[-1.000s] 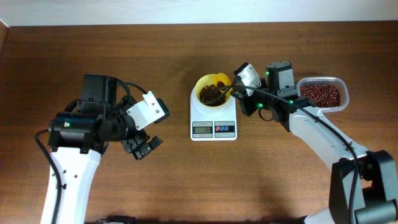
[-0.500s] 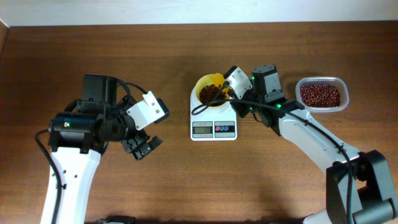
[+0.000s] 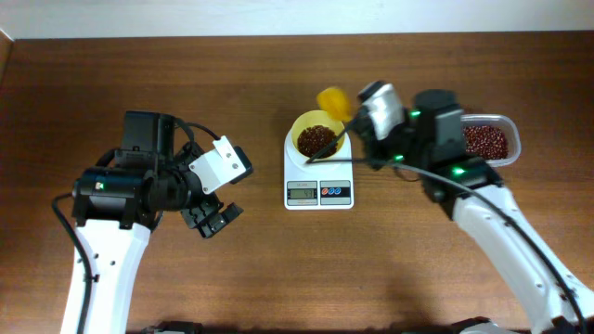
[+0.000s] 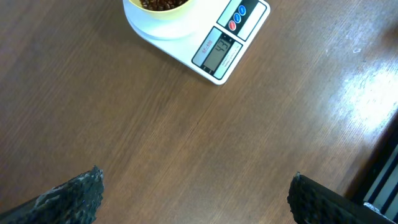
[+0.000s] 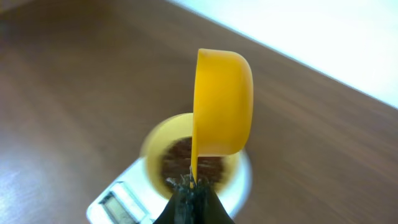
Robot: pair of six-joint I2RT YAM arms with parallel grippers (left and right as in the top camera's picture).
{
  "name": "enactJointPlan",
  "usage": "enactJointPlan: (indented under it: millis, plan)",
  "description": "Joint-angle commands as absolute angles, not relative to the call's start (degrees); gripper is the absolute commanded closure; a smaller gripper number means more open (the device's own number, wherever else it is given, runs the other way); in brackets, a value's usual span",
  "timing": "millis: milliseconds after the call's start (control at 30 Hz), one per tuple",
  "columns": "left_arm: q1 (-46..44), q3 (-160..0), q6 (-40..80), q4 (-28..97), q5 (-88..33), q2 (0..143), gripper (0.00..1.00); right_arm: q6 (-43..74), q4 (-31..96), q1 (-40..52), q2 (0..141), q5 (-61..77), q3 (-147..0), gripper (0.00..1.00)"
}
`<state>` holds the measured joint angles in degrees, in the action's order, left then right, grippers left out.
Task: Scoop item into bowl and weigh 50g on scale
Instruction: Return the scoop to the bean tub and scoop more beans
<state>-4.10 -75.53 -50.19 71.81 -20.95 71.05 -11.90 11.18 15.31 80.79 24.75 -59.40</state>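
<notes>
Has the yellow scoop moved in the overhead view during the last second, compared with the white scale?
Yes. The yellow scoop has left the bowl and now hangs beyond its far rim, farther from the display of the scale.

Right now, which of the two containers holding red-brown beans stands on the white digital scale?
The small round pale yellow bowl; it sits on the scale. The clear rectangular plastic container rests on the wooden table instead.

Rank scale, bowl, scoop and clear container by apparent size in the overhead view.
1. scale
2. bowl
3. scoop
The clear container is partly hidden by the right arm. Its visible part roughly matches the bowl, so unranked.
</notes>
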Motion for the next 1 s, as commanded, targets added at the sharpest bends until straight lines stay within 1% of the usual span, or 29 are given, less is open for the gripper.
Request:
enactJointPlan:
  millis: [0,33,67,133,167,233,333,533,667,767,867,967]
  plan:
    - [-3.84,-75.02,-51.29,71.88,-20.95,71.29,0.01,-11.33,13.26,5.93,76.82,18.63,-60.18,0.96]
    - [-3.84,-75.02,-51.29,71.88,-20.95,71.29,0.01,-13.15,14.68,2.44,76.18,14.83,-60.18,0.96]
    - [-3.84,-75.02,-51.29,71.88,-20.95,71.29,0.01,-16.69,17.78,-1.78,75.83,8.25,-60.18,0.96]
    - [-3.84,-75.02,-51.29,71.88,-20.97,71.29,0.01,-20.88,22.28,-5.76,76.01,-1.91,-60.18,0.96]
    - [-3.84,-75.02,-51.27,71.88,-20.97,71.29,0.01,-21.21,24.38,-7.27,76.14,-6.35,-60.18,0.96]
    - [-3.84,-75.02,-51.29,71.88,-20.95,71.29,0.01,-21.19,27.62,-9.96,76.79,-9.1,-60.12,0.96]
    - [-3.84,-75.02,-51.29,71.88,-20.95,71.29,0.01,-21.21,30.68,-12.97,80.51,-9.1,-59.88,0.96]
    - [-3.84,-75.05,-51.29,71.88,-20.95,71.29,0.01,-21.21,29.26,-13.15,91.59,-9.13,-59.88,0.96]
    - [-3.84,-75.05,-51.27,71.88,-20.97,71.29,0.01,-21.21,26.96,-13.15,92.18,-14.24,-59.94,0.96]
    - [-3.84,-75.05,-51.27,71.88,-20.97,71.29,0.01,-21.15,30.79,-13.15,92.2,-10.85,-59.94,0.96]
    - [-3.84,-75.05,-51.29,71.88,-20.95,71.29,0.01,-20.97,33.74,-13.15,92.2,-2.09,-59.94,0.96]
    - [-3.84,-75.02,-51.27,71.88,-20.97,71.29,0.01,-20.51,33.82,-13.17,92.2,6.35,-59.94,0.96]
